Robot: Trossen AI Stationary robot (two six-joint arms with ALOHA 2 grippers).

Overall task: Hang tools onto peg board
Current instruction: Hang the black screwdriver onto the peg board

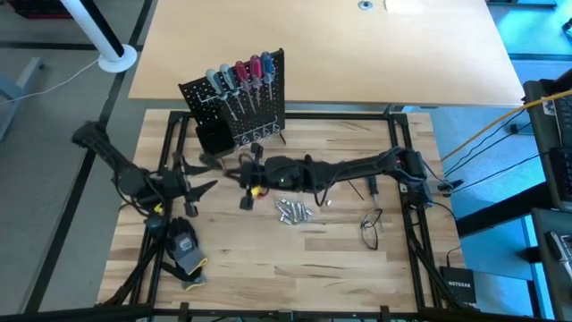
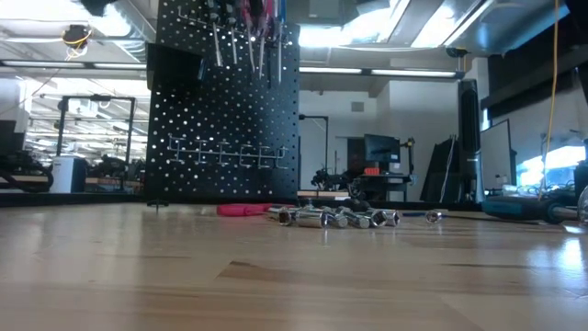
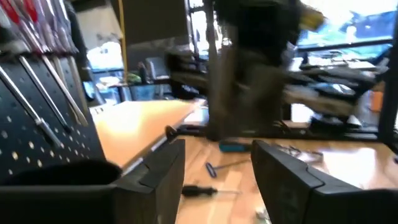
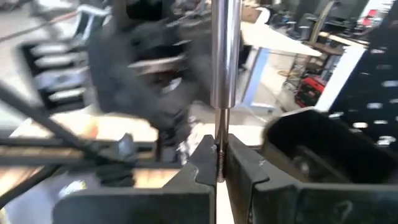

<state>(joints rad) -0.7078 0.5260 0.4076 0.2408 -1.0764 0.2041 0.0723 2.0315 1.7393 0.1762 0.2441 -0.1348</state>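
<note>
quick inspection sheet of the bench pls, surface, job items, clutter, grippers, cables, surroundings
surface: pale wooden tabletop inside a black frame, no spill seen
job's things: peg board upright at the back, screwdrivers already hung along its top, black bin at its lower corner; silver metal bits loose mid-table
clutter: glove lying front left; wire-like item lying front right
grippers: left gripper open, empty, beside the bin; right gripper shut on a thin metal shaft, just in front of the board
cables: orange cable off the table's right side
surroundings: second pale table behind; open workshop room beyond, no person seen
</note>
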